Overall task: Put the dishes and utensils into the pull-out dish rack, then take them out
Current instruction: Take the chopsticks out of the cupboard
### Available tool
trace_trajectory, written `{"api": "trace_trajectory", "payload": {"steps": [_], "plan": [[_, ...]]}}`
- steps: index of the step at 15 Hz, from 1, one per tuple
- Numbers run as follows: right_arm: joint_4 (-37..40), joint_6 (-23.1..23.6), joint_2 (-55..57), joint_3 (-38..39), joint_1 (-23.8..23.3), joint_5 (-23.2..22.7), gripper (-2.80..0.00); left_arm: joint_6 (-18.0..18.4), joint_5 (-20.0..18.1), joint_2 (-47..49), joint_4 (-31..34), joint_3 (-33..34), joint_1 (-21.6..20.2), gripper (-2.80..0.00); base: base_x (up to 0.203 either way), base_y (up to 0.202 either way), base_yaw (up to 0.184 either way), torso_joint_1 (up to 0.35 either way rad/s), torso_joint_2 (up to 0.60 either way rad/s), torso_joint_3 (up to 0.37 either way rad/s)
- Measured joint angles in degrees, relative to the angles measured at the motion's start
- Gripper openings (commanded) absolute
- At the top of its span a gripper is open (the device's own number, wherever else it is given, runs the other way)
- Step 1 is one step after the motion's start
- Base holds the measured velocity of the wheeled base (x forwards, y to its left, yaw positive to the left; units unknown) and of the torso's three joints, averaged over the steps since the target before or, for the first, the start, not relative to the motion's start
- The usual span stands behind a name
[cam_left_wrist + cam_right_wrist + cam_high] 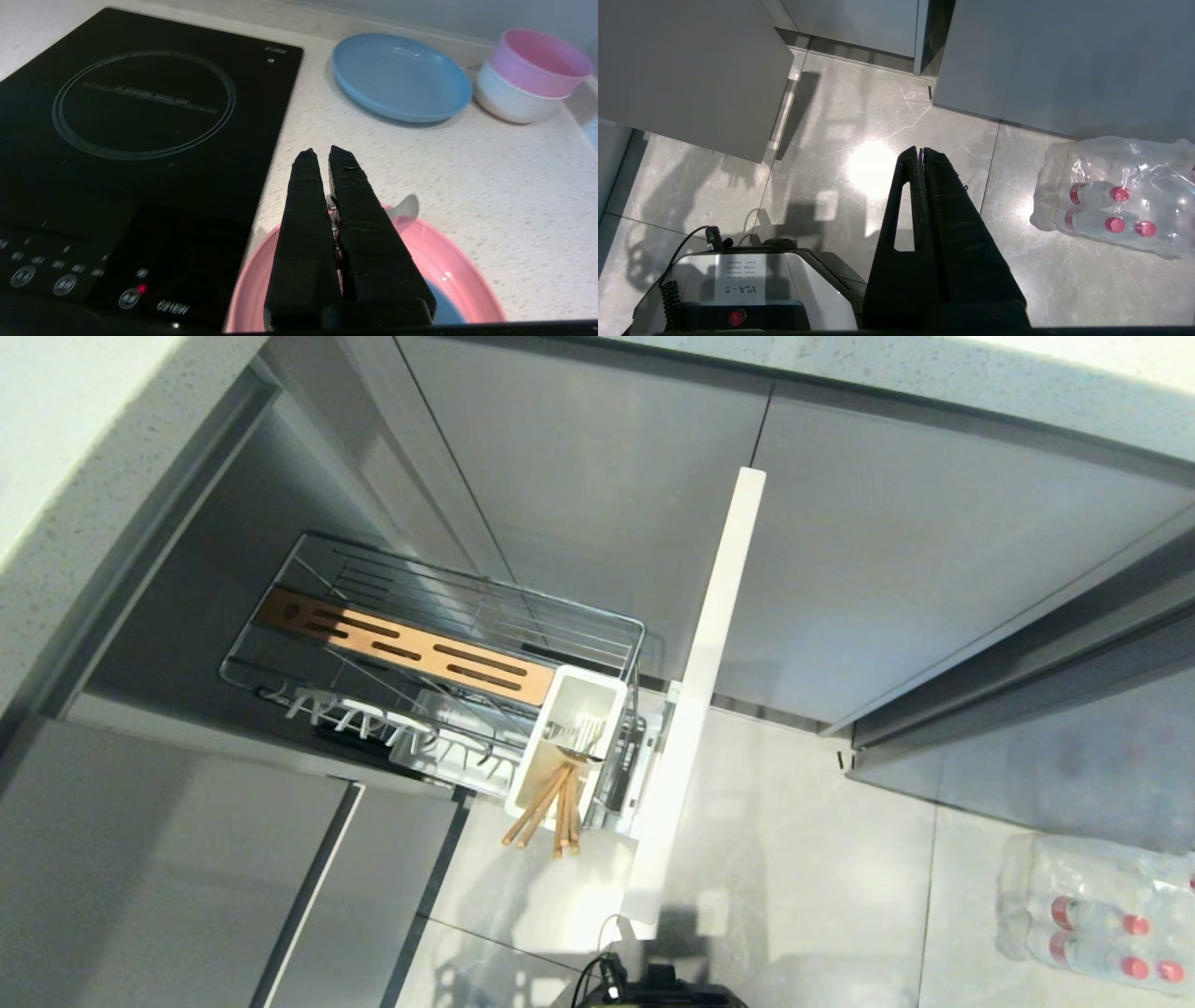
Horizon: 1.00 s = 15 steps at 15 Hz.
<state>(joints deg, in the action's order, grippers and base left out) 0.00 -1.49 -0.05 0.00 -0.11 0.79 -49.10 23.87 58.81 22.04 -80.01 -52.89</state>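
The pull-out dish rack stands drawn out of the cabinet, with its pale narrow front edge-on. In its white utensil cup the wooden chopsticks lean out toward the floor, and a fork seems to stand among them. No arm shows in the head view. On the counter, my left gripper is shut and hovers over the salmon-pink plate. A pale blue patch, seemingly the bowl, shows beside the gripper's base, mostly hidden. My right gripper is shut, parked and pointing at the floor.
A black induction hob lies beside the pink plate. A blue plate and stacked pink and white bowls sit farther back on the counter. A wrapped pack of water bottles lies on the floor at the right, beside my base.
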Motion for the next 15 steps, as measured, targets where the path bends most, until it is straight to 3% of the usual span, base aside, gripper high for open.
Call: {"api": "trace_trajectory", "payload": {"steps": [4, 9, 15], "plan": [[0.00, -0.02, 0.02, 0.00, 0.00, 0.00, -2.80, -2.55, -0.14, -2.71, -0.07, 5.27, -0.33, -2.80, 0.000, 0.000, 0.000, 0.000, 0.00, 0.000], [0.00, 0.00, 0.02, 0.00, -0.02, 0.00, -2.80, -3.04, -0.51, -5.30, -2.35, 10.60, -0.35, -2.80, 0.000, 0.000, 0.000, 0.000, 0.00, 0.000], [0.00, -0.05, 0.02, 0.00, -0.02, 0.00, -2.80, -2.75, -2.66, -6.49, -3.16, 12.34, -0.35, -2.80, 0.000, 0.000, 0.000, 0.000, 0.00, 0.000]]}}
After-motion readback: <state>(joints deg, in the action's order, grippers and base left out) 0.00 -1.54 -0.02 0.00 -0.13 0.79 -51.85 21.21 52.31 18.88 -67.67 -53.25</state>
